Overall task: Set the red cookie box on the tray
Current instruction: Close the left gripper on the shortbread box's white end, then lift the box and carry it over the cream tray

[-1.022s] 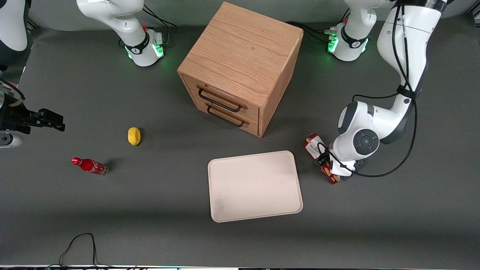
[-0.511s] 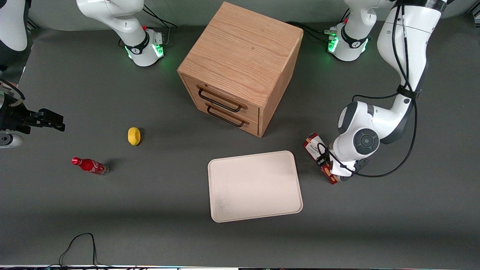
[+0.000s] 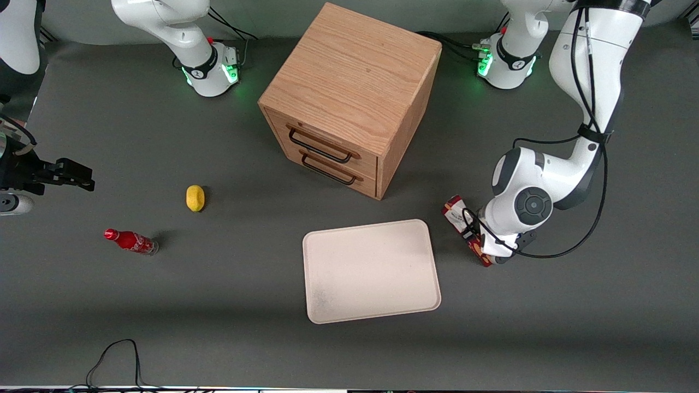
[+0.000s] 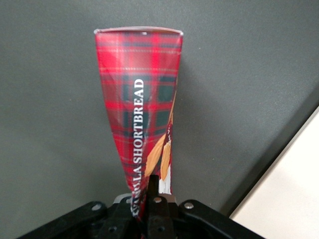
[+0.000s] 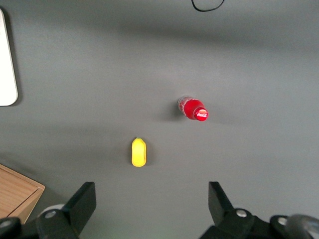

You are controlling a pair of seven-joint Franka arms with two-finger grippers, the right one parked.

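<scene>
The red cookie box point(image 3: 456, 213) is a long narrow tartan carton with a white label end, lying beside the tray toward the working arm's end of the table. The left gripper point(image 3: 476, 240) is low over it and shut on its middle. In the left wrist view the box point(image 4: 142, 99) runs away from the gripper point(image 4: 147, 191), pinched between the fingers point(image 4: 153, 186). The cream-white tray point(image 3: 371, 270) lies flat, nearer the front camera than the cabinet; its corner point(image 4: 294, 194) shows in the wrist view.
A wooden two-drawer cabinet point(image 3: 352, 98) stands farther from the camera than the tray. A yellow lemon point(image 3: 195, 197) and a small red soda bottle point(image 3: 131, 240) lie toward the parked arm's end; both also show in the right wrist view, lemon point(image 5: 139, 152) and bottle point(image 5: 193, 109).
The box's white end has shifted very slightly in the gripper's hold; the arm has hardly moved.
</scene>
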